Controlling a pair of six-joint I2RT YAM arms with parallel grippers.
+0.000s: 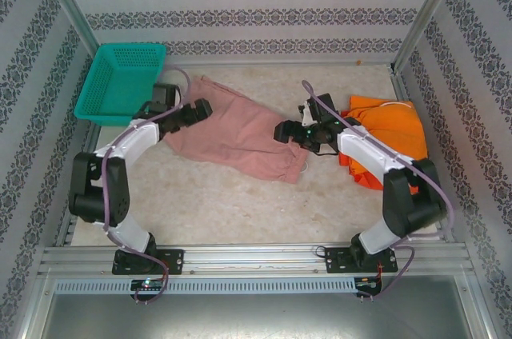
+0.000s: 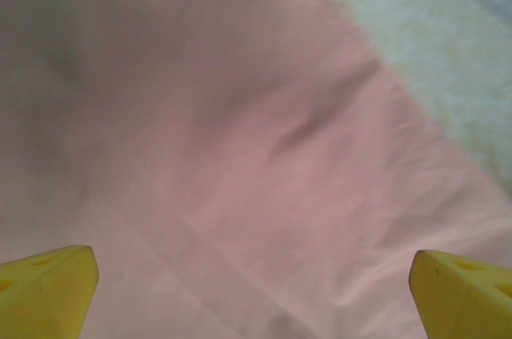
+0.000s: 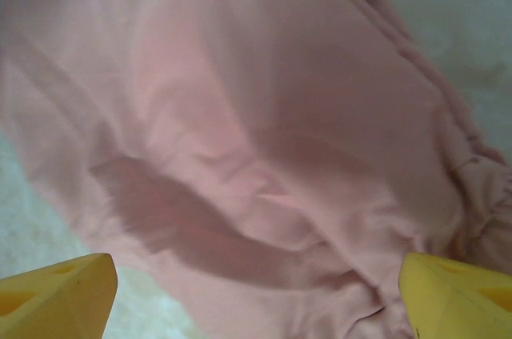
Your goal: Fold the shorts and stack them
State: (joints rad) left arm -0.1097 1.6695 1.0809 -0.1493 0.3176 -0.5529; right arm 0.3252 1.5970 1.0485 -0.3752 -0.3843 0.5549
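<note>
Table (image 1: 240,211): beige surface, walled on three sides. Pink shorts (image 1: 236,135): spread flat mid-table, slanting from far left to near right, creased. Orange shorts (image 1: 392,125): heaped at the right, partly under my right arm. Teal basket (image 1: 120,83): far left corner, tilted against the wall. My left gripper (image 2: 254,279): jaws wide over the pink cloth's left end, holding nothing. My right gripper (image 3: 256,283): jaws wide over its right end, holding nothing.

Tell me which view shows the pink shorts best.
Top external: the pink shorts lie nearly whole on the table, outline clear. The wrist views give close patches of wrinkled cloth, the right one including a gathered edge.
</note>
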